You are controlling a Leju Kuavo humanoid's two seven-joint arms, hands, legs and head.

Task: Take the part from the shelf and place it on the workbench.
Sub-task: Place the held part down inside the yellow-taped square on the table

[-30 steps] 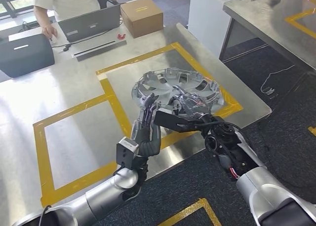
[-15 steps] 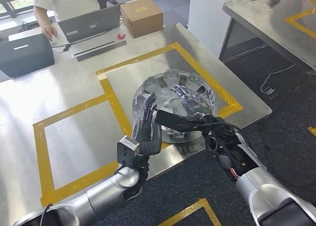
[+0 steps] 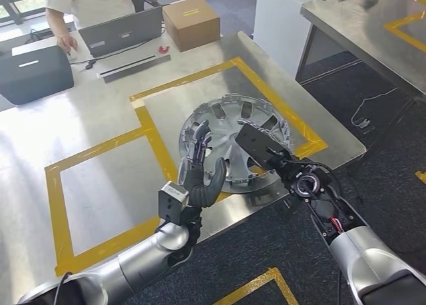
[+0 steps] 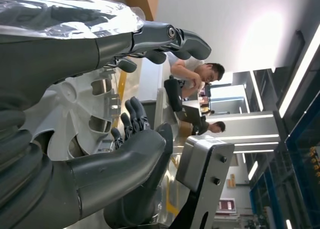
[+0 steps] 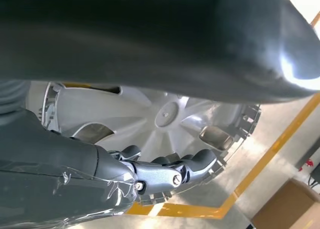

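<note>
The hubcap [image 3: 236,142] is down flat on the bench [image 3: 100,112], inside the yellow tape square [image 3: 150,128] nearest the bench's right edge, with its near rim close to the front edge. It's a silver plastic wheel cover lying inner face up: I can see spokes running out from a small round hub, cut-out windows between them, and a ring of little clip tabs all around the rim. The right wrist view shows those tabs nicely, plus the tape line running past just outside the rim.

My left hand [image 3: 201,175] is right at the hubcap's near-left rim, palm turned toward the part, fingers spread and pointing up, thumb stuck out. It has nothing in it. From the left wrist view the fingers sit apart from the rim, not clamped on it.

My right hand [image 5: 166,171] is over the hubcap's right half. In the head view the wrist camera box covers most of it, but the right wrist view shows the fingers stretched out loosely just above the spokes, holding nothing; I can't tell if the tips touch the plastic.

Further out, along the bench's far edge: a cardboard box [image 3: 191,21], a laptop [image 3: 120,30], a dark case [image 3: 34,73], and a person [image 3: 90,2] in a white shirt sitting behind it.
</note>
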